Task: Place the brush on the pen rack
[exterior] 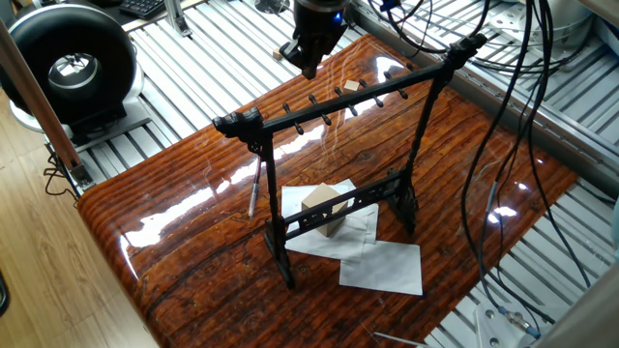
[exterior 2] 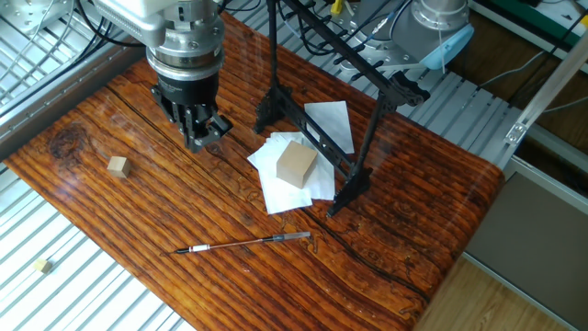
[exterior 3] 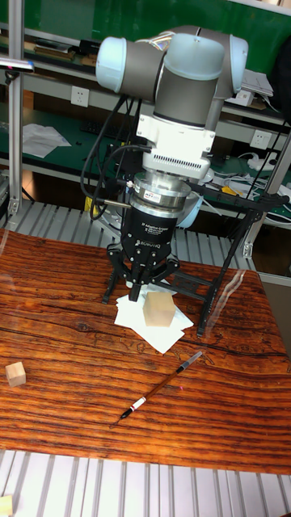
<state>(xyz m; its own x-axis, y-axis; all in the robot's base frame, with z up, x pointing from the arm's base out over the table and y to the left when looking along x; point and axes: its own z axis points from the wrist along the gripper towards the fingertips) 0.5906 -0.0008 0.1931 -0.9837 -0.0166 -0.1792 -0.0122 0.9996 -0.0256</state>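
The brush (exterior 2: 243, 244) lies flat on the wooden table near its front edge, dark shaft with a pale tip, apart from everything; it also shows as the brush (exterior 3: 162, 386) and as the brush (exterior: 254, 188) behind the rack's left upright. The pen rack (exterior 2: 312, 138) stands upright mid-table, a black frame with a pegged crossbar (exterior: 338, 101) and nothing hanging on it; the pen rack (exterior 3: 217, 284) stands behind the arm in the tall view. My gripper (exterior 2: 200, 138) hangs above the table left of the rack, well away from the brush, closed and holding nothing. The same gripper (exterior 3: 148, 284) (exterior: 308, 64) points straight down.
A tan wooden block (exterior 2: 296, 165) sits on white paper sheets (exterior 2: 285, 193) at the rack's foot. A small wooden cube (exterior 2: 117, 165) lies at the table's left. Cables (exterior: 503, 116) hang at the right. Slatted metal (exterior 2: 83, 294) surrounds the table.
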